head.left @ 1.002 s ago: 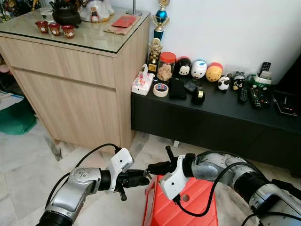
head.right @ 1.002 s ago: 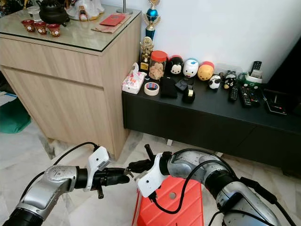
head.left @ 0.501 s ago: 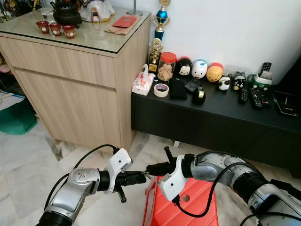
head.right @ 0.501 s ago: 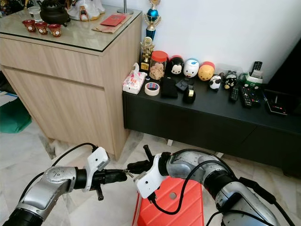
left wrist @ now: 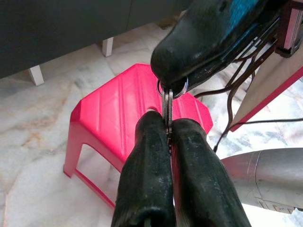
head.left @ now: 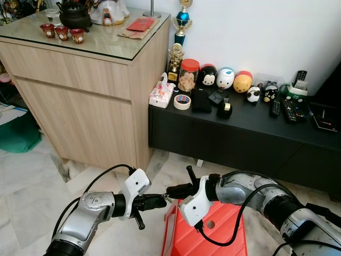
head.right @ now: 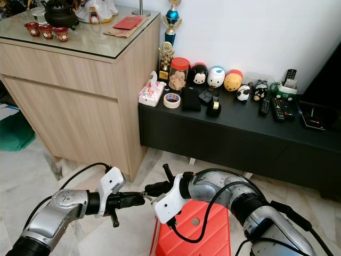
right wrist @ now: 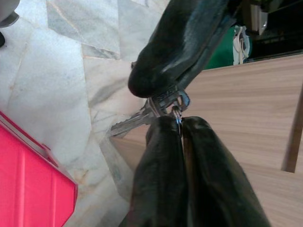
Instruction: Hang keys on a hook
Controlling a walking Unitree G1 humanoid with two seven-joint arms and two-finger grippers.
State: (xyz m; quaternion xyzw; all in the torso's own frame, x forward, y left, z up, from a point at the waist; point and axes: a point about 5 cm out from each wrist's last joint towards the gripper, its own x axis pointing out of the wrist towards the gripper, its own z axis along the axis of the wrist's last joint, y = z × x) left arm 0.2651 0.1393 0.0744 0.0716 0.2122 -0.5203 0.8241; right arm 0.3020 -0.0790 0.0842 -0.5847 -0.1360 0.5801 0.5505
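A small bunch of silver keys (head.left: 167, 196) on a ring hangs between my two grippers, low over the marble floor. My left gripper (head.left: 160, 200) comes in from the left and is shut on the keys (left wrist: 168, 116), with its fingers (left wrist: 147, 170) pressed together. My right gripper (head.left: 173, 189) meets it tip to tip from the right. It is shut on the key ring (right wrist: 178, 109), and one silver key blade (right wrist: 130, 125) sticks out sideways beside it.
A red plastic stool (head.left: 213, 234) stands just below my right arm. A light wooden cabinet (head.left: 80, 96) with a glass top rises at the left. A low black console (head.left: 250, 133) with figurines, a tape roll (head.left: 182, 101) and remotes runs along the white wall.
Hardly anything differs: both grippers stay tip to tip with the keys pinched between them, and the view has shifted very slightly.
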